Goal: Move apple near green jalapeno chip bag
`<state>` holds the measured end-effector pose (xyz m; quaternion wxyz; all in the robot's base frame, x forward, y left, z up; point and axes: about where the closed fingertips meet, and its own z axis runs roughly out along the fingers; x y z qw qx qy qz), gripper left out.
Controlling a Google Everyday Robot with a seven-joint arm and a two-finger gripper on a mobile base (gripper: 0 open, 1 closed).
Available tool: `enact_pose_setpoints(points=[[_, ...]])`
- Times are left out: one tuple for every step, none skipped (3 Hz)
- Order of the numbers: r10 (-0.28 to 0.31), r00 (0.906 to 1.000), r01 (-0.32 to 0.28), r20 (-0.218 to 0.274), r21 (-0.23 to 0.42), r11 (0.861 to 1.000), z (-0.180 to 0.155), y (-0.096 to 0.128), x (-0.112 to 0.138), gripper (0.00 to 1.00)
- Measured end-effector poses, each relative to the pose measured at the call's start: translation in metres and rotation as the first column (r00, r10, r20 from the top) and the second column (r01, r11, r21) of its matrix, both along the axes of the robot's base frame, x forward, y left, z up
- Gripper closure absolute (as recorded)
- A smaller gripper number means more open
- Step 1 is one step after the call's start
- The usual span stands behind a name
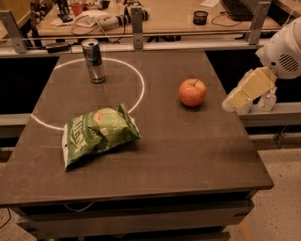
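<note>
nearest the camera was the bare front stretch of the dark surface [178,160]. a bit further in, on the left half, the green jalapeno chip bag [99,135] lay flat and crinkled, sprawled across the near arc of a white circle line [142,87] marked on the top. past that, on the right half, the apple [192,92] sat stem up, outside the circle and well apart from the bag, with nothing touching it. off to the apple's right, the gripper [233,100] hung at the surface's right edge, near the apple but clear of it, at the end of a beige link slanting down from the white arm [282,52]. honestly couldn't tell how its jaws were set. further back on the left, a tall silver can [93,60] stood upright inside the circle, close to its far arc. behind the surface ran a metal rail [188,45], and beyond that a wooden desk [178,14] with cables and assorted clutter.
</note>
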<state>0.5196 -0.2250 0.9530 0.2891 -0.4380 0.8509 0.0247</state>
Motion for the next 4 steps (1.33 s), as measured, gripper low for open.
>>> enact_pose_setpoints(points=[[-0.025, 0.9993, 0.021, 0.027, 0.143, 0.989, -0.012, 0.010, 0.030, 0.00], [0.022, 0.9978, -0.036, 0.062, 0.228, 0.973, -0.025, 0.030, 0.059, 0.00], [0.072, 0.9943, -0.089, 0.079, 0.246, 0.965, -0.039, 0.047, 0.083, 0.00], [0.128, 0.9897, -0.140, 0.065, 0.252, 0.957, -0.056, 0.061, 0.102, 0.00]])
